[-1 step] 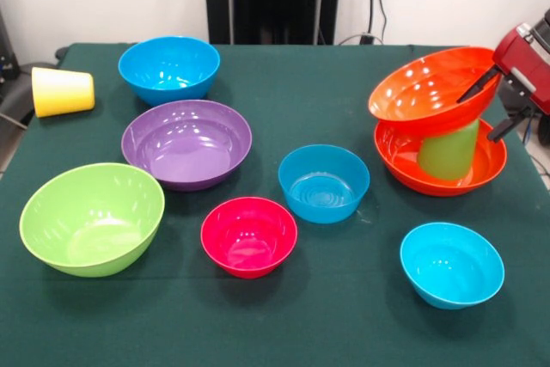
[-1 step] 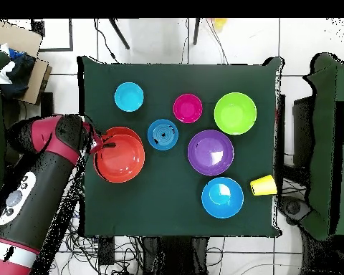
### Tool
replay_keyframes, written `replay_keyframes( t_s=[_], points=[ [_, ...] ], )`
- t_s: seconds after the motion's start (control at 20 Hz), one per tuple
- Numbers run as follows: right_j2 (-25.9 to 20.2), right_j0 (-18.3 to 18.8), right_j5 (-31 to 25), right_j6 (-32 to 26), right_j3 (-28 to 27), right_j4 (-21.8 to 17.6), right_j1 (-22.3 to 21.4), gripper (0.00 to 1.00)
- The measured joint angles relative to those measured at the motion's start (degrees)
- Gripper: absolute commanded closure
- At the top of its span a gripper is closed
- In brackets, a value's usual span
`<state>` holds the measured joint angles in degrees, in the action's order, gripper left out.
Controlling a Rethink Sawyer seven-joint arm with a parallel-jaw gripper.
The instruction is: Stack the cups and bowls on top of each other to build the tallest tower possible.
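Note:
At the right of the front view a light green cup stands upside down in an orange bowl. A second orange bowl rests tilted on the cup. My gripper is open at this bowl's right rim, one finger inside it and one outside. In the overhead view the gripper sits at the left edge of the orange bowls. Loose on the cloth are a blue bowl, a purple bowl, a lime bowl, a pink-red bowl, another blue bowl and a cyan bowl.
A yellow cup lies on its side at the table's far left edge. The green cloth table ends just right of the orange bowls. My arm comes in over the table's left side in the overhead view.

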<state>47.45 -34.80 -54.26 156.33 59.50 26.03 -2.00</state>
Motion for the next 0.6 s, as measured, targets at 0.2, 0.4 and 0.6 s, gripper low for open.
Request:
replay_keyframes(
  t_s=[0.2, 0.4, 0.6],
  points=[
    [0.0, -0.09, -0.01, 0.0, 0.6, 0.0, -1.24, 0.0],
    [0.0, -0.16, -0.02, 0.0, 1.74, -0.01, -3.22, 0.0],
    [0.01, -0.16, -0.04, 0.0, 2.89, -0.01, -5.2, 0.0]
  ],
)
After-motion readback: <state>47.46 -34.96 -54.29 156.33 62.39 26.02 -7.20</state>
